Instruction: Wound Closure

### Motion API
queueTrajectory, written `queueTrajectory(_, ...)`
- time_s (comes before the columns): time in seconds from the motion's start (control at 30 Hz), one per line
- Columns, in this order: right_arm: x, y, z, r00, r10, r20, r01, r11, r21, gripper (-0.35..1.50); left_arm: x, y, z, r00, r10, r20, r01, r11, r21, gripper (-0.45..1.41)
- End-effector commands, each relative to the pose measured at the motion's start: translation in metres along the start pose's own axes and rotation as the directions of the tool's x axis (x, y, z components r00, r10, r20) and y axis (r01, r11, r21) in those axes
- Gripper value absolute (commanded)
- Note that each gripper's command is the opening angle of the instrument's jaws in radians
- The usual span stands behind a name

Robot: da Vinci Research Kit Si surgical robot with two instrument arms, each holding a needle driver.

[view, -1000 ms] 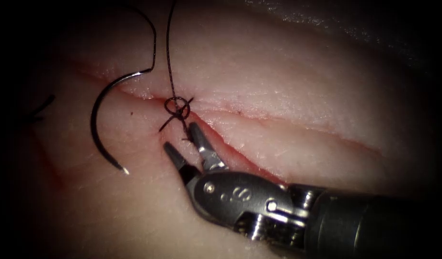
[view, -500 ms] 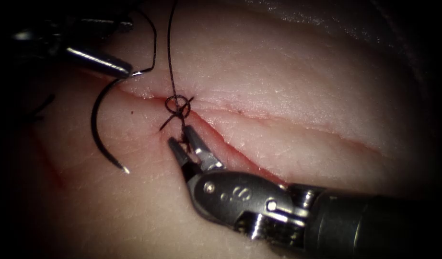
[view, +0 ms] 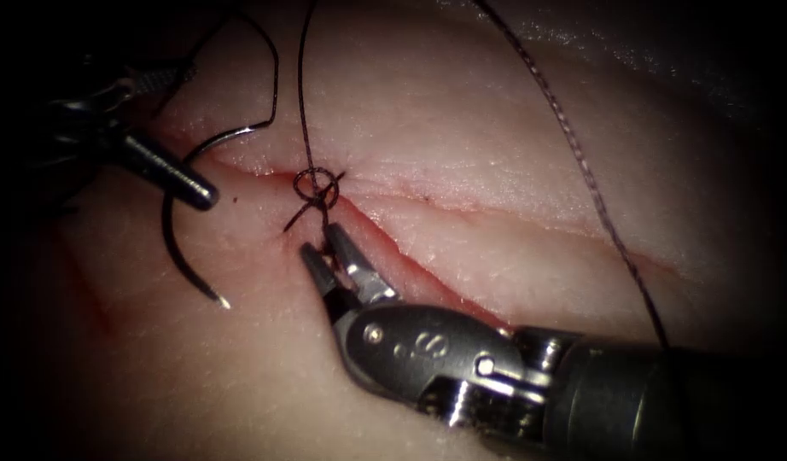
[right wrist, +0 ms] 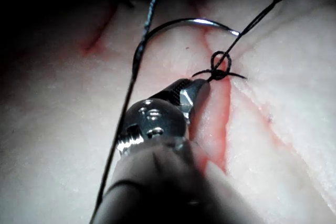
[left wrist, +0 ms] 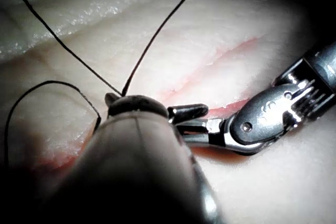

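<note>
The tissue has a cut running from upper left to lower right, with a thread knot on it. My right tool comes in from the lower right, its jaws closed to a narrow V on the knot's short end, seen also in the right wrist view. The curved needle lies loose on the tissue at the left end of the cut, its tip free and neither tool holding it. My left tool stands wide open at the upper left, one jaw crossing over the needle's curve, holding nothing.
A long thread strand hangs across the right side of the tissue down to the right tool's shaft. Another strand rises from the knot. Red fluid lines the cut. The right tool lies to the lower right of my left tool's body.
The left tool came in from the upper left, opened wide and lowered one jaw over the needle. The right jaws narrowed around the knot's short end. A thread strand appeared on the right.
</note>
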Motion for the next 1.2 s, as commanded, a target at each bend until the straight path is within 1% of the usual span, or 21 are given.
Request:
queueTrajectory(0.03, 0.0, -0.0006, 0.0006, 1.0, 0.001, -0.002, -0.001, 1.0, 0.003, -0.11, 0.0001, -0.0006, 0.0014, 1.0, -0.012, -0.005, 0.012, 1.0, 0.014, 1.14)
queueTrajectory(0.1, 0.0, -0.0006, 0.0006, 1.0, 0.001, -0.003, -0.001, 1.0, 0.007, -0.33, 0.0004, -0.0016, 0.0027, 0.999, -0.04, -0.021, 0.041, 0.999, 0.021, 1.13)
queueTrajectory(0.13, 0.0, -0.0006, 0.0005, 1.0, 0.001, -0.003, -0.001, 1.0, 0.01, -0.35, 0.0005, -0.002, 0.0033, 0.998, -0.061, -0.028, 0.061, 0.998, 0.022, 1.11)
queueTrajectory(0.27, 0.0001, -0.0006, 0.0005, 1.0, 0.002, -0.006, -0.002, 1.0, 0.009, -0.35, 0.0002, -0.0038, 0.0057, 0.993, -0.106, -0.048, 0.107, 0.994, 0.016, 1.11)
queueTrajectory(0.3, 0.0001, -0.0005, 0.0005, 1.0, 0.002, -0.006, -0.002, 1.0, 0.01, -0.35, -0.0001, -0.0044, 0.0063, 0.993, -0.104, -0.053, 0.105, 0.994, 0.019, 1.14)
queueTrajectory(0.53, 0.0003, -0.0007, 0.0005, 1.0, 0.003, -0.009, -0.003, 1.0, 0.016, -0.35, -0.0011, -0.0077, 0.0089, 0.988, -0.139, -0.063, 0.141, 0.989, 0.035, 1.14)
queueTrajectory(0.67, 0.0004, -0.0009, 0.0005, 1.0, 0.003, -0.01, -0.003, 1.0, 0.022, -0.35, -0.0007, -0.0087, 0.0098, 0.984, -0.163, -0.065, 0.166, 0.986, 0.035, 1.11)
queueTrajectory(0.73, 0.0004, -0.0009, 0.0005, 1.0, 0.003, -0.01, -0.003, 1.0, 0.025, -0.35, -0.0001, -0.0088, 0.01, 0.983, -0.173, -0.066, 0.175, 0.984, 0.037, 1.04)
queueTrajectory(0.87, 0.0005, -0.001, 0.0006, 1.0, 0.003, -0.01, -0.003, 1.0, 0.024, -0.35, 0.0009, -0.0084, 0.0106, 0.981, -0.182, -0.066, 0.185, 0.982, 0.039, 0.84)
queueTrajectory(1.0, 0.0007, -0.001, 0.0005, 1.0, 0.005, -0.012, -0.005, 1.0, 0.023, -0.35, 0.0011, -0.0083, 0.0112, 0.981, -0.184, -0.06, 0.186, 0.982, 0.03, 0.81)
queueTrajectory(1.07, 0.0008, -0.0009, 0.0005, 1.0, 0.007, -0.014, -0.007, 1.0, 0.023, -0.35, 0.0008, -0.0085, 0.0115, 0.982, -0.179, -0.053, 0.18, 0.983, 0.019, 0.67)
queueTrajectory(1.1, 0.0008, -0.0009, 0.0004, 1.0, 0.007, -0.013, -0.007, 1.0, 0.024, -0.35, 0.0007, -0.0086, 0.0114, 0.983, -0.177, -0.053, 0.179, 0.984, 0.018, 0.57)
queueTrajectory(1.2, 0.0009, -0.0009, 0.0004, 1.0, 0.008, -0.016, -0.008, 1.0, 0.023, -0.35, 0.0008, -0.0088, 0.0106, 0.983, -0.175, -0.046, 0.176, 0.984, 0.011, 0.39)
